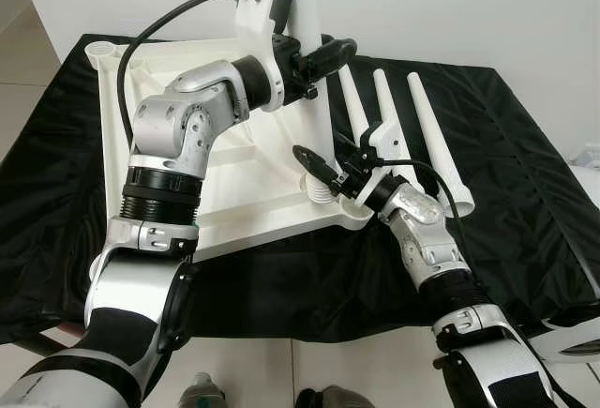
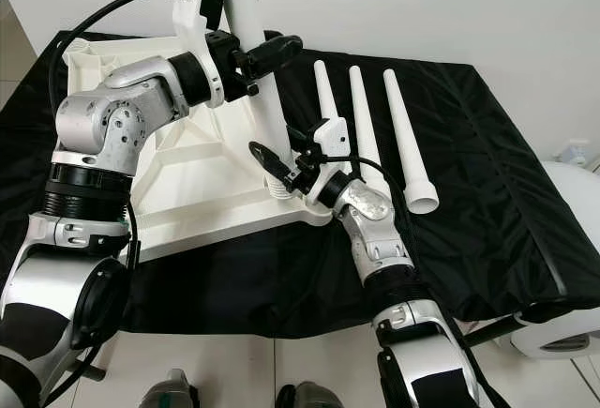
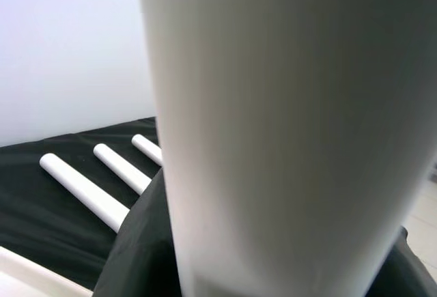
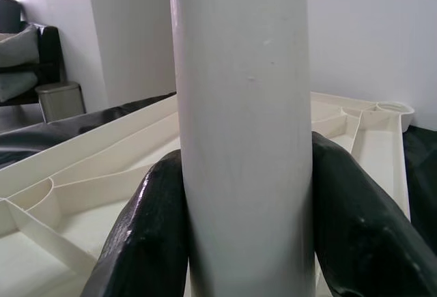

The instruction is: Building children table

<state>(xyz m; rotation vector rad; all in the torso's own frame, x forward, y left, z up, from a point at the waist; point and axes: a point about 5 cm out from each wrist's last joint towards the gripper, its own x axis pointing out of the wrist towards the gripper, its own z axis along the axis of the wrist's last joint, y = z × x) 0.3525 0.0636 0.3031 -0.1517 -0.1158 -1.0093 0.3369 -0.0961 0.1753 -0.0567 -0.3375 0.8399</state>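
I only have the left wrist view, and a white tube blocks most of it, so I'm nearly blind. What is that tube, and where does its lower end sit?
Observer: It's a table leg standing upright. Its lower end is at a corner socket of the upturned table top.
Operator: Is the other arm involved?
Observer: Yes. The right hand grips the same leg low down, near the socket, with a black finger on each side.
Operator: And my left hand?
Observer: The left hand clasps the leg higher up.
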